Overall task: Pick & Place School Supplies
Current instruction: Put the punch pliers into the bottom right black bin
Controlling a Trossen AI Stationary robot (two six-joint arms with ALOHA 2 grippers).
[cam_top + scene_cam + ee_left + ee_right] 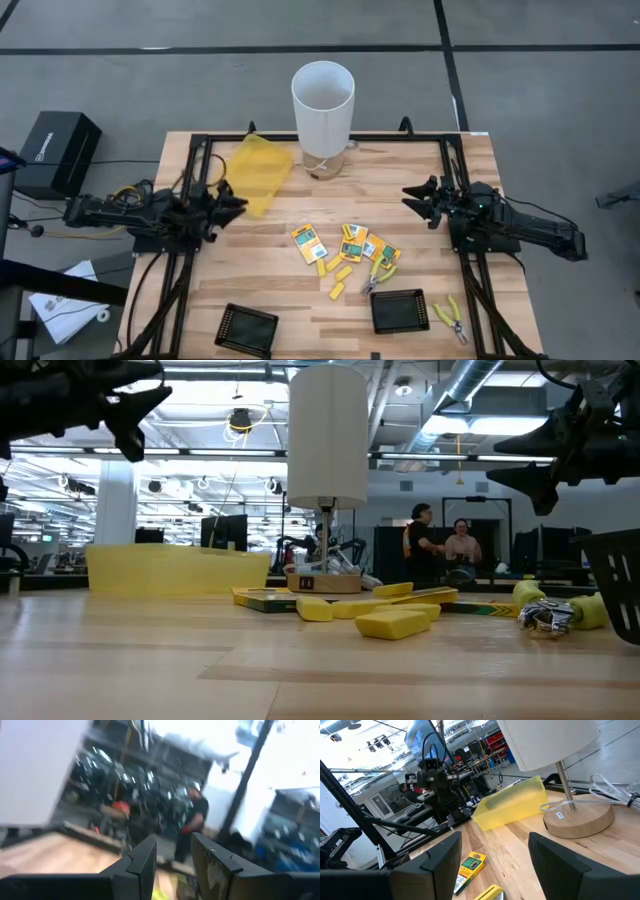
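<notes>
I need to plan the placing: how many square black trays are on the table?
2. One black tray lies at the table's near edge, left of centre; the other black tray lies right of centre, beside the pliers.

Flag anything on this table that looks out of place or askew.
One pair of pliers lies alone near the table's front right corner, apart from the packets and yellow pieces scattered mid-table. Both black trays are empty. Nothing looks spilled or damaged.

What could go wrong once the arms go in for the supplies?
1. The flat yellow-orange packets and short yellow oblong pieces lie packed together mid-table, so a gripper closing on one could nudge or catch its neighbours.
2. The tall white lamp stands at the table's far edge; a high swing could clip it.
3. One pair of yellow-handled pliers lies near the table's right edge and could be pushed off.
</notes>
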